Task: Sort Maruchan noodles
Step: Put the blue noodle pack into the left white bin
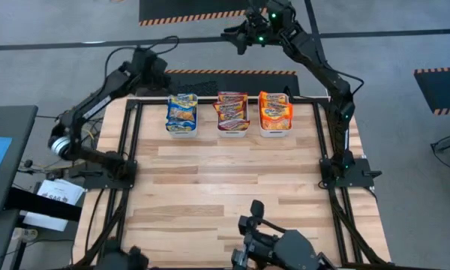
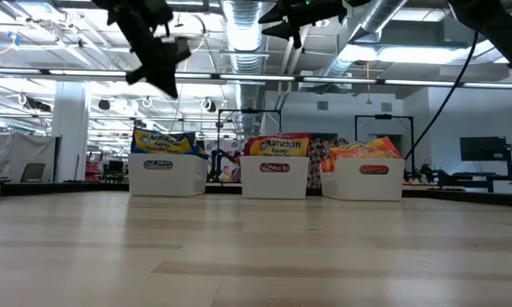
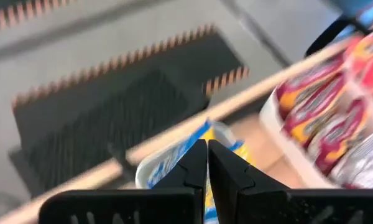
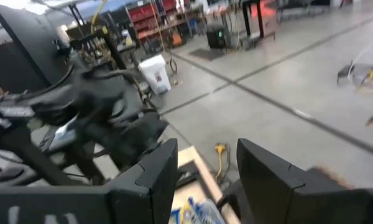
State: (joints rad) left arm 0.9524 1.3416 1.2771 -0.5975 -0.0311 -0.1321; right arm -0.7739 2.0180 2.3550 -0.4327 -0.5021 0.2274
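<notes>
Blue noodle packets: stacked in the left white bin at the far edge of the desk; yellow noodle artwork faces up.
Maroon noodle packets: stacked in the middle white bin, just beside the blue ones.
Orange noodle packets: stacked in the right white bin, last in the row.
Low view: the three bins stand side by side, apart from each other, packets sticking up above each rim.
Left end effector: fingers pressed together and holding nothing, raised off the desk near the far edge, by the bin of blue packets; its wrist view looks down on the blue packets and the maroon ones beside them.
Right end effector: fingers spread with nothing between them, held high beyond the far edge of the desk, above and behind the row of bins.
Desk: pale wooden planks inside a black frame; no packets lie on the open surface in front of the bins.
</notes>
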